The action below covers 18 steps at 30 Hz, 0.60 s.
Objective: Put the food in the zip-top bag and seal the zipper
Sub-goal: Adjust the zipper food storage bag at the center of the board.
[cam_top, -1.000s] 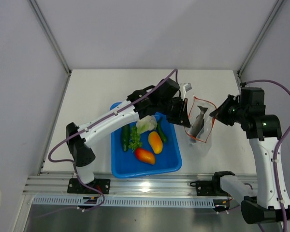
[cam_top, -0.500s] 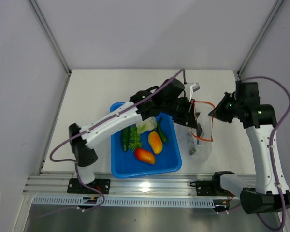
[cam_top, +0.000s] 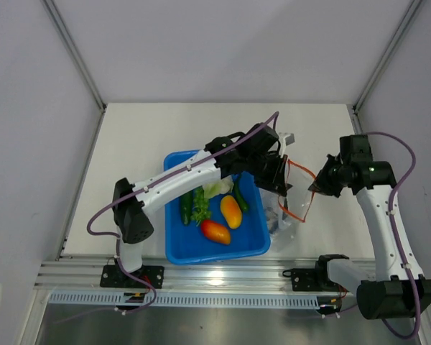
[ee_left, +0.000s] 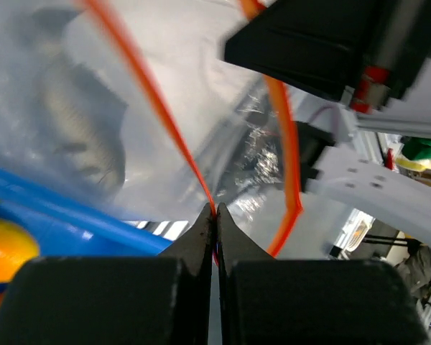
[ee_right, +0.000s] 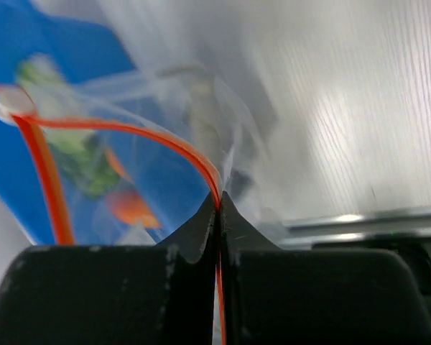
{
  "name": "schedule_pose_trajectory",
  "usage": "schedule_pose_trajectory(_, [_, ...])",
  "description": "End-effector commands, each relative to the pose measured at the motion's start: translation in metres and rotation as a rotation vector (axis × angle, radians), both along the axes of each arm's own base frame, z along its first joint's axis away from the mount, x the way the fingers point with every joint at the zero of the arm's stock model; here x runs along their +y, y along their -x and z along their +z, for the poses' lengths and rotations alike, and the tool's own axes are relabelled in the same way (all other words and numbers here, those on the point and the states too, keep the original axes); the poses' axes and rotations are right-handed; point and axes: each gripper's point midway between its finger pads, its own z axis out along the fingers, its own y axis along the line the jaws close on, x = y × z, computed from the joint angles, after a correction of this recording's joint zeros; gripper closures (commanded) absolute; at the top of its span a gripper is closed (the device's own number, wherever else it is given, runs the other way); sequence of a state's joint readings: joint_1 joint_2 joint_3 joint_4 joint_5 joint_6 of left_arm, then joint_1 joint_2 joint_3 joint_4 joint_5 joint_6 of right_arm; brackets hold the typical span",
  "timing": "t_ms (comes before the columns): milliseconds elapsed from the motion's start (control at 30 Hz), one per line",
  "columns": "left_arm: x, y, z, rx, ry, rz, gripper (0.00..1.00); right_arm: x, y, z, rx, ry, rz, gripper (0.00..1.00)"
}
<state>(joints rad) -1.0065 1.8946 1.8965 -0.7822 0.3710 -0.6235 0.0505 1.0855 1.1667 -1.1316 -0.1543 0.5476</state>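
Note:
The zip-top bag (cam_top: 289,208) hangs open just right of the blue tray, with a grey fish (ee_left: 79,129) inside it. My left gripper (cam_top: 281,181) (ee_left: 216,210) is shut on the left side of the orange zipper (ee_left: 154,118). My right gripper (cam_top: 314,188) (ee_right: 220,195) is shut on the opposite side of the zipper (ee_right: 129,129). The rest of the food lies in the tray: cauliflower (cam_top: 215,189), an orange-yellow fruit (cam_top: 231,211), a red-orange fruit (cam_top: 215,231), a cucumber (cam_top: 186,206), a leafy bunch (cam_top: 200,207) and a dark green pepper (cam_top: 241,194).
The blue tray (cam_top: 179,248) sits near the table's front edge, partly under my left arm. Metal rails (cam_top: 223,277) run along the front. White walls close in the table at the back and on both sides.
The right gripper lowered its side of the bag. The bag's mouth has narrowed, and the fish now sits lower and is harder to see from above.

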Motion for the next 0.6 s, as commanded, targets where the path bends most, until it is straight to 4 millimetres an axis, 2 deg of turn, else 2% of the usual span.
schedule_pose_trajectory(0, [-0.007,0.002,0.075,-0.095,0.141,-0.030,0.99,-0.005,-0.015,0.087,-0.276,0.028,-0.001,1.00])
schedule_pose_trajectory(67, [-0.005,0.001,0.064,-0.054,0.094,-0.018,0.99,-0.005,-0.018,0.105,-0.314,0.026,-0.002,1.00])
schedule_pose_trajectory(100, [-0.006,0.002,0.062,-0.052,0.090,-0.017,0.99,-0.006,-0.017,0.107,-0.310,0.027,-0.001,1.00])
schedule_pose_trajectory(133, [-0.003,0.005,0.081,-0.084,0.141,-0.018,0.99,-0.005,-0.016,0.109,-0.314,0.022,0.001,1.00])
schedule_pose_trajectory(167, [0.000,0.007,0.062,-0.066,0.113,-0.009,1.00,-0.004,-0.014,0.108,-0.316,0.019,0.004,1.00])
schedule_pose_trajectory(233, [0.005,0.005,0.063,-0.077,0.129,0.010,0.99,-0.004,-0.012,0.103,-0.307,0.020,0.010,1.00])
schedule_pose_trajectory(300, [0.009,-0.003,0.047,-0.019,0.081,0.024,1.00,-0.004,-0.010,0.089,-0.273,0.024,0.018,1.00])
schedule_pose_trajectory(333, [0.012,-0.002,0.030,0.032,0.037,0.022,0.99,-0.002,-0.009,0.086,-0.266,0.016,0.026,1.00])
schedule_pose_trajectory(400, [0.010,0.002,0.027,0.048,0.047,-0.004,0.99,-0.001,-0.009,0.083,-0.267,0.011,0.027,1.00])
schedule_pose_trajectory(433, [0.013,0.005,0.017,0.060,0.032,-0.010,0.89,-0.001,-0.008,0.079,-0.258,0.012,0.030,1.00])
schedule_pose_trajectory(467, [0.011,0.005,0.025,0.038,0.066,-0.017,0.84,-0.002,-0.009,0.077,-0.250,0.016,0.026,1.00])
schedule_pose_trajectory(500, [0.013,0.007,0.021,0.043,0.070,-0.026,0.79,-0.002,-0.008,0.076,-0.247,0.016,0.027,1.00])
schedule_pose_trajectory(533, [0.014,0.008,0.020,0.037,0.072,-0.028,0.69,-0.002,-0.007,0.075,-0.244,0.016,0.027,1.00])
schedule_pose_trajectory(567, [0.017,0.008,0.023,0.027,0.073,-0.029,0.65,-0.001,-0.007,0.074,-0.242,0.014,0.028,1.00])
